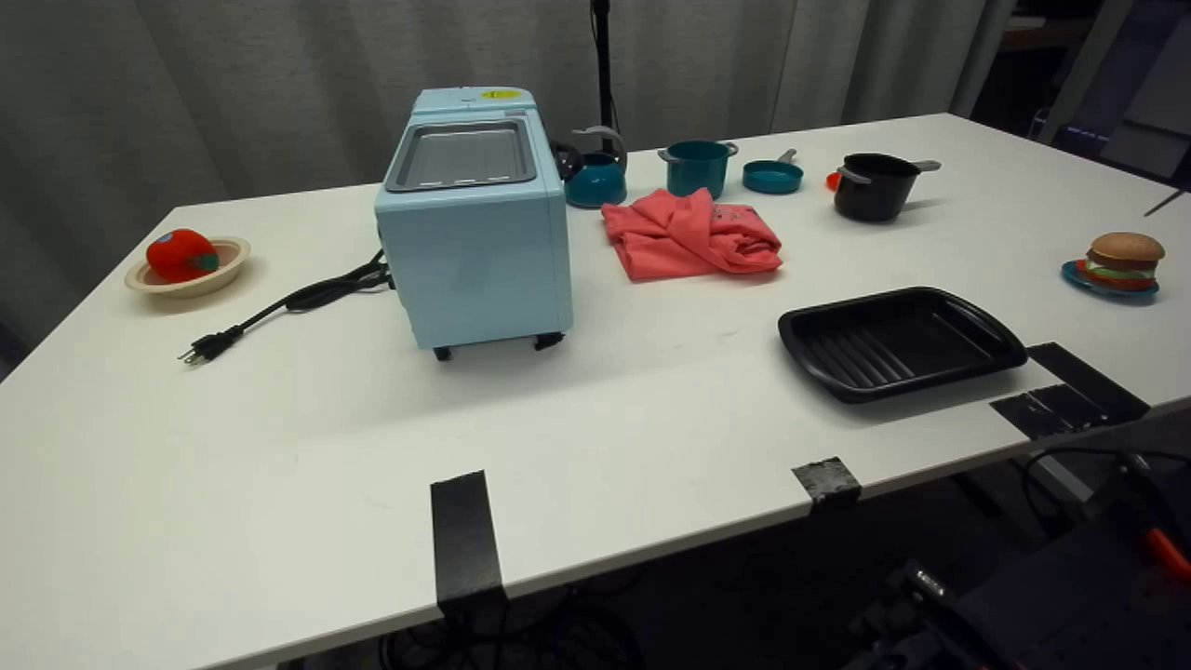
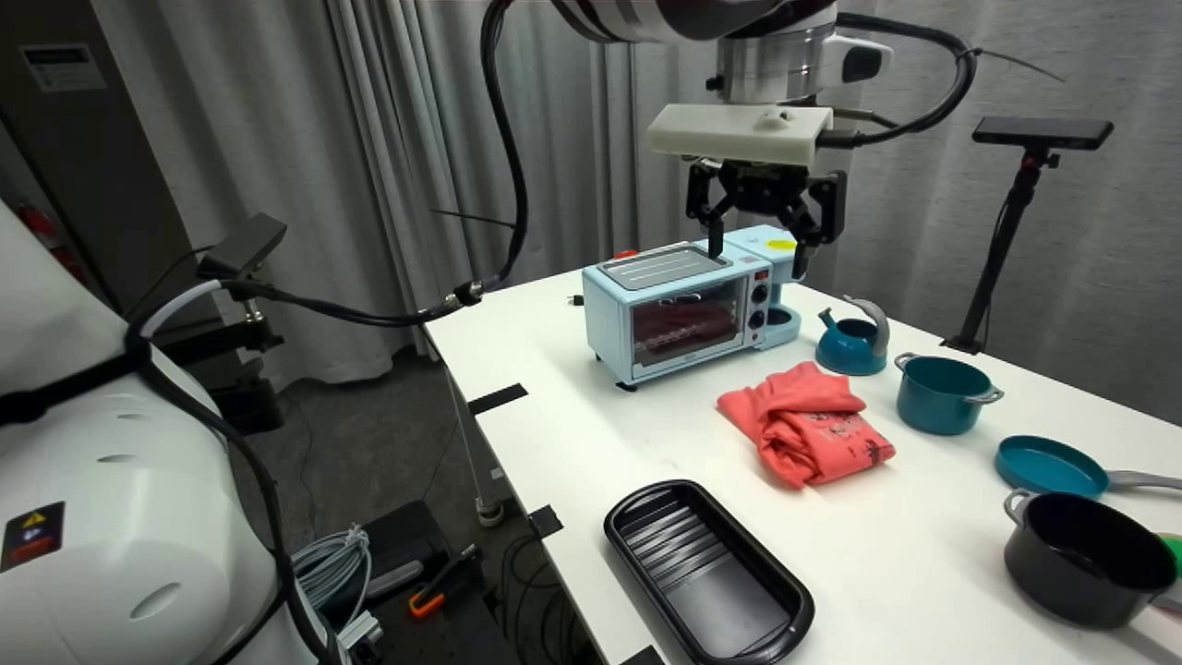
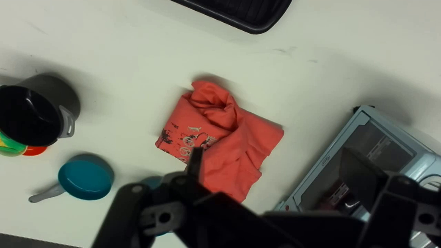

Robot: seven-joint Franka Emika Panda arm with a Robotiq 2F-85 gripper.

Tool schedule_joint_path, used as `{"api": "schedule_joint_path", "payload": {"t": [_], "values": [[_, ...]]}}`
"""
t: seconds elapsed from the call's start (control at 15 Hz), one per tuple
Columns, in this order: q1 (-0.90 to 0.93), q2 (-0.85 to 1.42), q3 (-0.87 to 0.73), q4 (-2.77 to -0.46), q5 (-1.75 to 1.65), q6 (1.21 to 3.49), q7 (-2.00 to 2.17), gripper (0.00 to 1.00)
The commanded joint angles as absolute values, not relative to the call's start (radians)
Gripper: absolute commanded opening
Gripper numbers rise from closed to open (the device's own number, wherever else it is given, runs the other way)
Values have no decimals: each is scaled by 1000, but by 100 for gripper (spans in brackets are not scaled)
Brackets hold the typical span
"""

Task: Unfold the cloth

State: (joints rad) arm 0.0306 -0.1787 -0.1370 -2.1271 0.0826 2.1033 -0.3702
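White table (image 1: 298, 484) | blue oven (image 1: 479, 251) atop | gripper (image 2: 757, 265) aloft, spread wide, grasping nothing | red cloth (image 2: 803, 420) crumpled just beside oven; step likely approach, next move calls for descending, pinching a loose fold | bowl (image 1: 181, 289) across oven from cloth, tomato (image 1: 181, 254) inside | plate (image 1: 1075, 276) well apart from oven, bearing burger (image 1: 1123, 261)

A rumpled red cloth (image 1: 684, 240) lies between the pale-blue appliance (image 1: 479, 265) and the black pot (image 1: 872, 198).
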Motion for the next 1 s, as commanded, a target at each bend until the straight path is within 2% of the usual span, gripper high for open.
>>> {"api": "schedule_joint_path", "payload": {"t": [0.0,0.73,0.93], "values": [[16,-98,-113,-2067,95,2167,-362,100],[-25,336,-49,-1763,240,2329,-279,100],[-50,451,-34,-1637,227,2305,-220,100]]}}
